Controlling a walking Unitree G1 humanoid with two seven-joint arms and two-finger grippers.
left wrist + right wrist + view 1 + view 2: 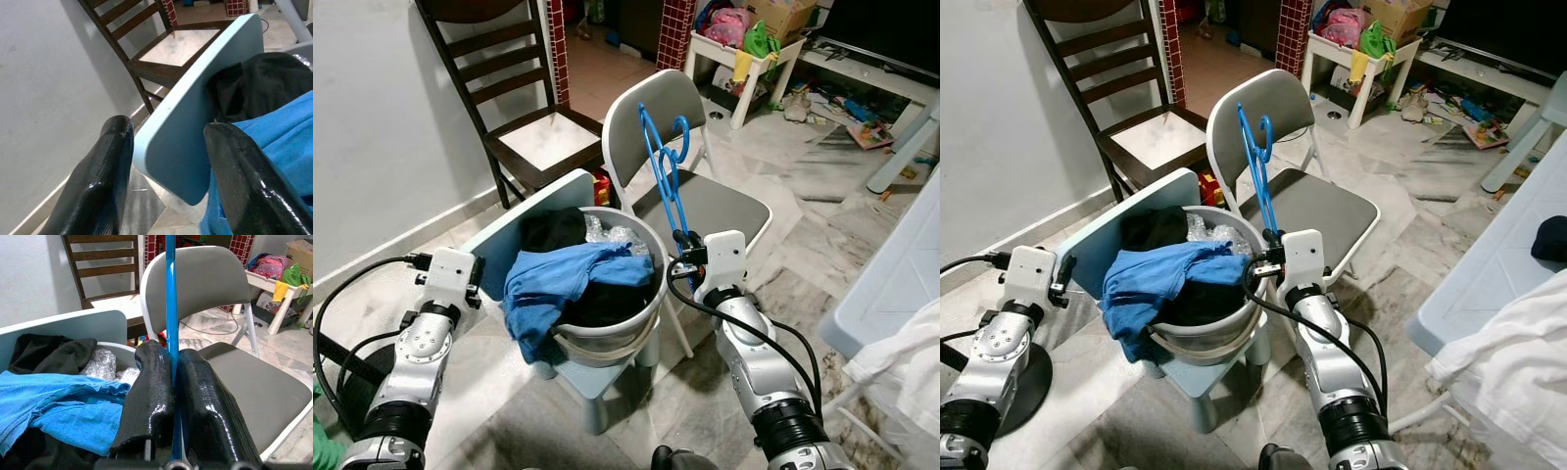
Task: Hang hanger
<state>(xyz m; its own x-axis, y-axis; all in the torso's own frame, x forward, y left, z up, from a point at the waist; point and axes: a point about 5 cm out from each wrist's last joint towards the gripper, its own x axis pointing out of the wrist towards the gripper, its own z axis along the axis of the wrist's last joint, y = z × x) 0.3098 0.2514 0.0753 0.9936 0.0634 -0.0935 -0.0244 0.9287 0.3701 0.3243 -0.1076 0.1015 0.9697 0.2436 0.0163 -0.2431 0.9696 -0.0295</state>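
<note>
— Right wrist view: why is the right gripper (171,396) squeezing that blue hanger (170,308)?
— It's holding it upright over the grey folding chair (705,206), hook out to the side, beside the laundry bucket (607,338).
— And the left gripper (171,161)?
— Idling, fingers spread around the pale blue chair back (195,127).

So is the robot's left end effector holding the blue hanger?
No, the blue hanger is pinched in the right end effector, while the left end effector is open beside the light blue chair back.

Blue plastic hanger (170,308) runs off the right wrist view's top edge, hook unseen there; black garment (553,230) lies half buried under the crumpled blue cloth (563,279); the grey plastic bucket's (607,338) base stays hidden.
</note>
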